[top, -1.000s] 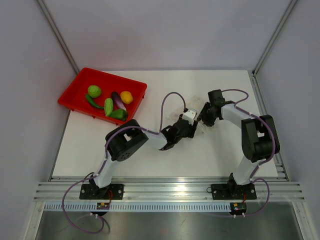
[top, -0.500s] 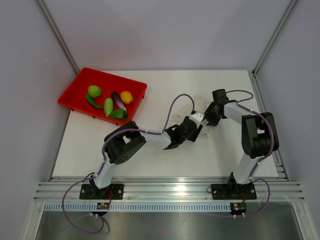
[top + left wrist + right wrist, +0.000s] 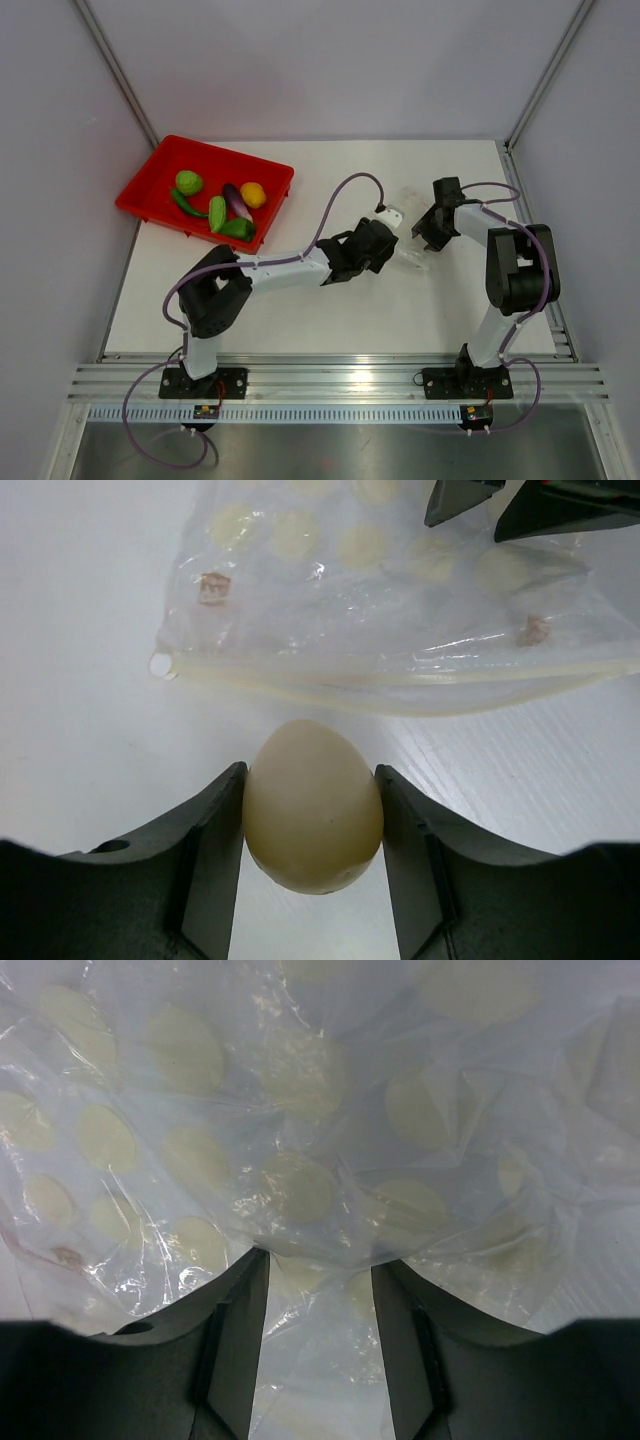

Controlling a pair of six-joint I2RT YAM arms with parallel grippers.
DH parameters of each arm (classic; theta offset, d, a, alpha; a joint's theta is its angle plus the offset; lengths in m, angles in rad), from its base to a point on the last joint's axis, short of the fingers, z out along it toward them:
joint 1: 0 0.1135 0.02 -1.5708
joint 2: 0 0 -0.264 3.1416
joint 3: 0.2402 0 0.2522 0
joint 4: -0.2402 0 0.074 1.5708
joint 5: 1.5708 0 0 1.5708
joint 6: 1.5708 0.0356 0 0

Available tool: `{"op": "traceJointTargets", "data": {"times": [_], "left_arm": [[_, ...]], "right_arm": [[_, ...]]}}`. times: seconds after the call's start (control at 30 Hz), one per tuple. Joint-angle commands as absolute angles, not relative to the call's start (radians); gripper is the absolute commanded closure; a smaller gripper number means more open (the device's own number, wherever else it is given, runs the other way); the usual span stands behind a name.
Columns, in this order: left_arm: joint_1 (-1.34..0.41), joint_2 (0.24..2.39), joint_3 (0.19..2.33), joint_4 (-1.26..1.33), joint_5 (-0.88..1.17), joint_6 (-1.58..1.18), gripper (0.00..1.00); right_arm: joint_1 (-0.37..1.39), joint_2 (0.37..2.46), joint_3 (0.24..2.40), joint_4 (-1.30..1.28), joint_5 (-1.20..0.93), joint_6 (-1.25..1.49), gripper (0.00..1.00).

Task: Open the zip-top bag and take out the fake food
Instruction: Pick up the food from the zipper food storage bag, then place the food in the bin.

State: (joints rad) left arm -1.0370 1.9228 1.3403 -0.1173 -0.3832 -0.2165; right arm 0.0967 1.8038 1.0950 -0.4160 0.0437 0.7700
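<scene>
My L gripper (image 3: 310,780) clenched on cream fake-food egg (image 3: 313,825), just off zip-top bag (image 3: 380,590) zip edge | bag lying on table (image 3: 70,700) | my R gripper (image 3: 320,1260) astride bag film, grip can't tell

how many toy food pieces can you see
7. Six in the red tray: round green fruit, dark green vegetable, pale green piece, purple eggplant, yellow fruit, green pepper. One egg in the left end effector. Folds of the zip-top bag may hide more.
</scene>
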Motion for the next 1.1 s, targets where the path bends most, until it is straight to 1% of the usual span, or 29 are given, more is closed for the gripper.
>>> {"op": "traceJointTargets", "data": {"times": [0.0, 0.13, 0.33, 0.43, 0.5, 0.63, 0.77, 0.87, 0.97, 1.07], "left_arm": [[-1.019, 1.849, 1.396, -0.235, -0.407, -0.253, 0.52], [-0.976, 1.815, 1.388, -0.268, -0.382, -0.284, 0.52], [-0.871, 1.714, 1.289, -0.209, -0.402, -0.382, 0.52], [-0.802, 1.619, 1.2, -0.158, -0.455, -0.414, 0.52], [-0.76, 1.571, 1.136, -0.134, -0.506, -0.431, 0.52], [-0.703, 1.491, 1.077, -0.123, -0.601, -0.507, 0.55], [-0.614, 1.459, 1.037, -0.101, -0.641, -0.544, 0.55], [-0.585, 1.465, 1.025, -0.112, -0.69, -0.578, 0.56], [-0.563, 1.48, 1.019, -0.123, -0.758, -0.61, 0.56], [-0.526, 1.485, 1.023, -0.16, -0.77, -0.658, 0.56]], "right_arm": [[0.084, 1.793, 1.104, -0.426, 0.09, 0.787, 0.47], [0.086, 1.775, 1.097, -0.426, 0.086, 0.782, 0.46], [0.086, 1.704, 1.069, -0.413, 0.08, 0.756, 0.45], [0.084, 1.626, 1.017, -0.359, 0.072, 0.746, 0.43], [0.086, 1.568, 0.997, -0.341, 0.087, 0.747, 0.4], [0.086, 1.479, 0.939, -0.302, 0.109, 0.747, 0.36], [0.084, 1.384, 0.888, -0.256, 0.109, 0.746, 0.32], [0.086, 1.33, 0.85, -0.218, 0.092, 0.739, 0.29], [0.086, 1.287, 0.819, -0.187, 0.081, 0.736, 0.28], [0.084, 1.261, 0.798, -0.161, 0.071, 0.736, 0.28]]}}
